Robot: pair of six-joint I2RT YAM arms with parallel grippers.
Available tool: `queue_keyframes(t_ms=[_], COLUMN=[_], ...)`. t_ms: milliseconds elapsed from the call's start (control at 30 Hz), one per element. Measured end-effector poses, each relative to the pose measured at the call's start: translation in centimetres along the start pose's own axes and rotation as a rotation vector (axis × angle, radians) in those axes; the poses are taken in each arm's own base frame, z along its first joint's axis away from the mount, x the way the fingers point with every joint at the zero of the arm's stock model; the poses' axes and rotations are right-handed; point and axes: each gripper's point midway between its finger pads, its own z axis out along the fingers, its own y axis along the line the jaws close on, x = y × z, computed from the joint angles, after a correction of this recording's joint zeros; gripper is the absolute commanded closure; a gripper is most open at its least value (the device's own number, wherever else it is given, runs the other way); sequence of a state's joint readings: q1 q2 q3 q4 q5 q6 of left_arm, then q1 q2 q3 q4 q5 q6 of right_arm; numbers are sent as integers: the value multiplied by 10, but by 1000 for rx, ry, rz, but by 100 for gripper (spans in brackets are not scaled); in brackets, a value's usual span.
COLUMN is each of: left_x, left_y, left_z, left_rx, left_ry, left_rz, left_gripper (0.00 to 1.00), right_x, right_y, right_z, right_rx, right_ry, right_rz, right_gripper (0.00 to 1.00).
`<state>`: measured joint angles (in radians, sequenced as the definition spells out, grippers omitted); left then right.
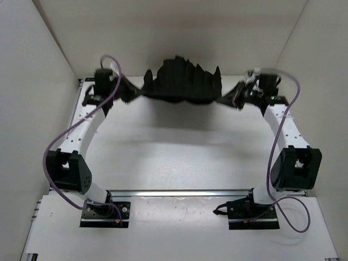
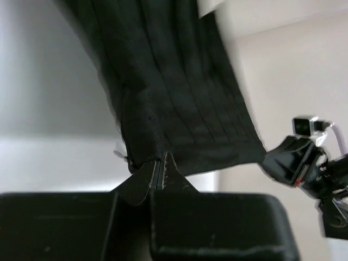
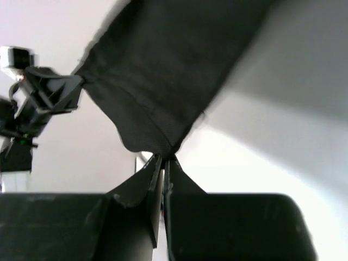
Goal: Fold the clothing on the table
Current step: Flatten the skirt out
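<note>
clothing (image 1: pixel 185 81): soft black cloth (ribbed, matt) | table (image 1: pixel 179 157): smooth matt white | rail (image 1: pixel 179 193): bare metal

Clothing (image 1: pixel 182 81) stretched between left gripper (image 2: pixel 160 164) and right gripper (image 3: pixel 163 161), blocking passage; open table (image 1: pixel 179 157) nearer than the clothing, walls (image 1: pixel 174 27) close behind and beside it

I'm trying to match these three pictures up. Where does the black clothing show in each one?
Top external: the clothing sits top centre, held stretched.
Left wrist: clothing fills the upper middle, its corner pinched in the left hand.
Right wrist: clothing fills the upper middle, its corner pinched in the right hand.
Shared landmark: the right hand, at the cloth's right corner from above, far right in the left wrist view.
</note>
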<state>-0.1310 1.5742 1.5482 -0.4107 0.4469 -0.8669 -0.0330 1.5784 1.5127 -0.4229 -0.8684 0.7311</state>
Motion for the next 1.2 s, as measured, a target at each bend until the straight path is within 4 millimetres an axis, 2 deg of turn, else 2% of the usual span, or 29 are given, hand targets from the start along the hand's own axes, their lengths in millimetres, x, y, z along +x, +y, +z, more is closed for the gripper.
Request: queue_keyframes(t_ms=[67,133,200,267,333,433,533,733,800,867,933,1000,1100,1167,1200], left_x=[49,112,176,227,250,252,258,288,294,300,301,298,269,231,210], left_y=[50,110,162,190,189,162,146,160,163,165,167,168,160,144,132], left_z=[1,-5,-26,-55,-78,-99,-121,-178,-187,-189,-185,-176,-150,-122,-107], left_rx=[-99,-224,-352,-449,-472,-405,-349,-352,-338,-346,-372,-415,-447,-444,-435], left_ry=[74,184,307,420,466,438,406,404,403,420,438,451,414,357,328], left_rz=[-29,-76,-122,-140,-101,-12,31,-31,-64,-88,-94,-93,-118,-120,-102], left_gripper=[100,100,100,100,100,100,100,100,100,100,100,100,100,100,100], right_x=[52,110,156,192,211,227,252,310,317,315,309,294,253,212,186], right_y=[-52,-102,-131,-140,-133,-114,-110,-132,-130,-127,-124,-118,-111,-106,-99], right_z=[0,-4,-15,-30,-42,-56,-70,-98,-101,-100,-97,-89,-69,-49,-37], right_rx=[82,181,265,318,333,327,320,378,373,370,374,369,360,357,348], right_ry=[70,143,199,244,255,241,242,300,320,324,330,324,295,276,261], right_rz=[132,264,363,418,401,316,299,441,470,478,464,444,417,383,355], right_gripper=[100,100,100,100,100,99,100,100,100,100,100,100,100,100,100])
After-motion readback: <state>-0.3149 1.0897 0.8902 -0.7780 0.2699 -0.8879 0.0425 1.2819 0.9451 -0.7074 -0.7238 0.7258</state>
